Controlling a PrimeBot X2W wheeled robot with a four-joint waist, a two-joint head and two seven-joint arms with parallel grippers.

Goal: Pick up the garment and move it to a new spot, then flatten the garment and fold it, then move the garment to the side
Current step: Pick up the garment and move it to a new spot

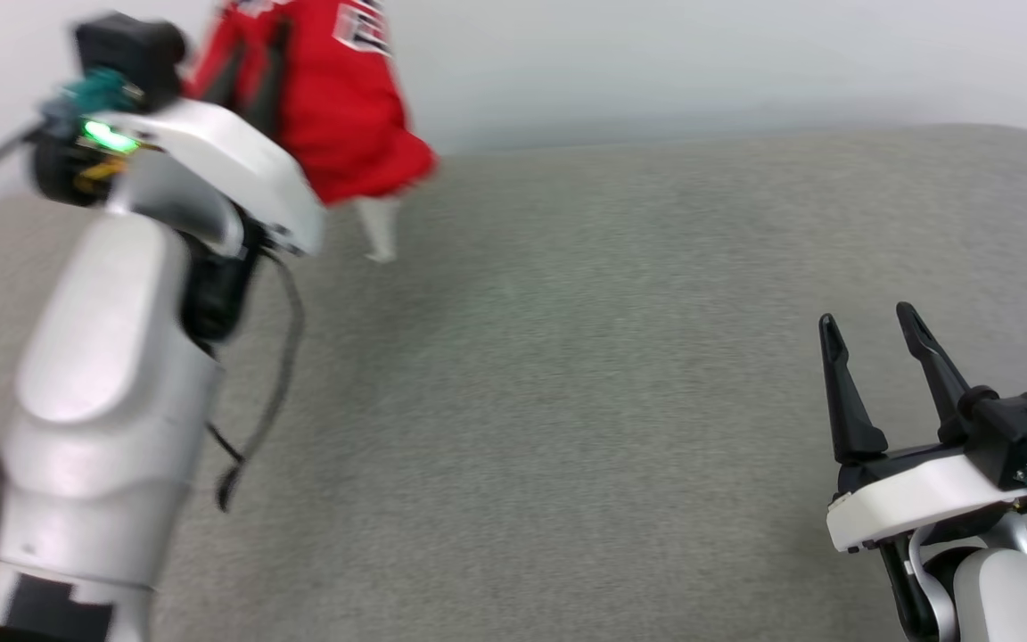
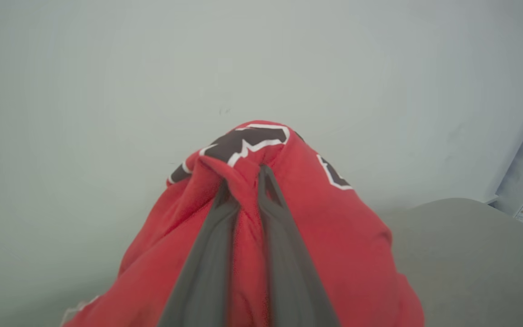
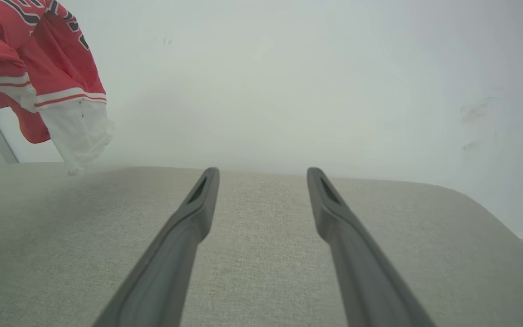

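1. The garment point(image 1: 335, 116), a red jersey shirt with black, white-outlined lettering, hangs in the upper left of the head view. It is off the grey cloth-covered surface point(image 1: 620, 374) and in front of the pale wall point(image 1: 701, 62).
2. One white sleeve point(image 1: 378, 227) dangles from the lowest part of the garment. Its tip is close to the surface, but whether it touches cannot be told.
3. The left gripper point(image 2: 243, 177) has its jaws clenched on a bunched fold of the red cloth. In the left wrist view, the two dark fingers point(image 2: 207, 254) run up the middle of the frame, nearly together, with the cloth draped around and over them.
4. The left arm point(image 1: 103, 374) rises along the left edge of the head view. Its wrist is bent towards the top of the frame, and a green light point(image 1: 108, 135) glows on it.
5. The right gripper point(image 1: 866, 314) sits at the lower right of the head view, well apart from the garment. Its jaws are spread wide and grasp nothing, and its fingers point up the frame, well above the surface.
6. In the right wrist view, the garment point(image 3: 57, 59) shows in the upper left corner.
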